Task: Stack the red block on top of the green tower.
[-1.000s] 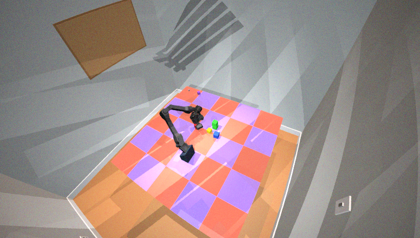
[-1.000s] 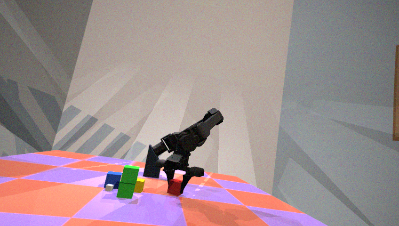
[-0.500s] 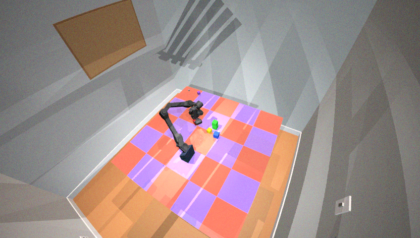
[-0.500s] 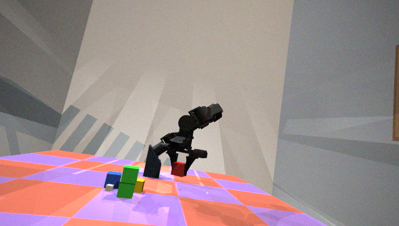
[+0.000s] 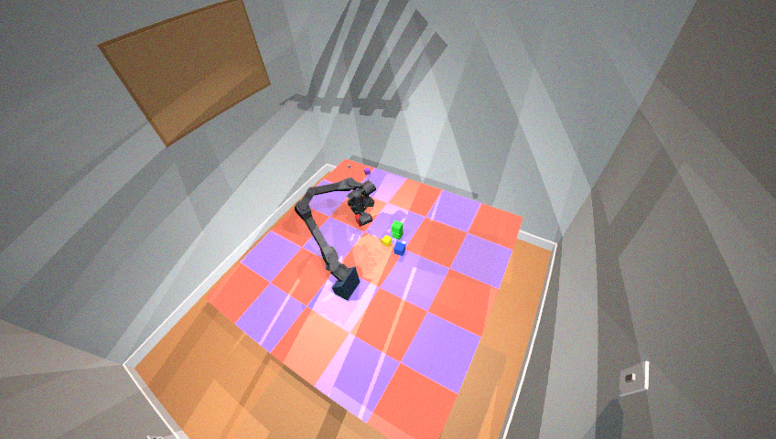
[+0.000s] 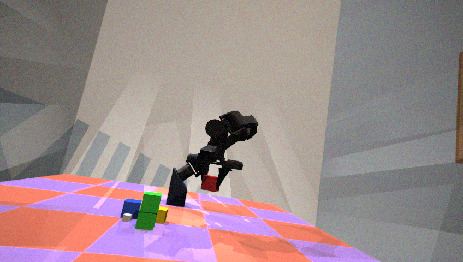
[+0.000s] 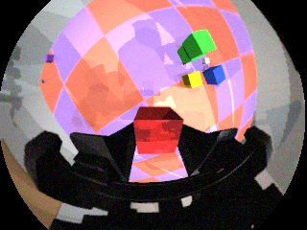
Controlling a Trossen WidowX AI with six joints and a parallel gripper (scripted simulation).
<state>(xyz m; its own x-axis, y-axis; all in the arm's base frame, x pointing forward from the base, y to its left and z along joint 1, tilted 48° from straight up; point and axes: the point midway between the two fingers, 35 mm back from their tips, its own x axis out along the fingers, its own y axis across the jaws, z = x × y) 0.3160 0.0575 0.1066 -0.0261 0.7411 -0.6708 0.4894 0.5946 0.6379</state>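
Pincer (image 6: 211, 180) pinches the red block (image 6: 208, 183) between its fingers, held in the air above the checkered worktop (image 6: 227, 220). In the exterior view, the green tower (image 6: 148, 210) stands at about 8 o'clock from it, well apart, with blue (image 6: 130, 207), yellow (image 6: 161, 214) and white (image 6: 126, 216) cubes beside its base.

From the top view, only a sliver of the red block (image 5: 358, 217) visible under the hand (image 5: 362, 218), fingertips too small to separate. In the exterior view, blue block (image 6: 131, 207) partly hidden behind the green tower (image 6: 148, 210), as is the yellow block (image 6: 161, 214). In the wrist view, fingers blurred to dark masses, tips indistinct; tiny white cube (image 7: 206, 60) barely resolved.
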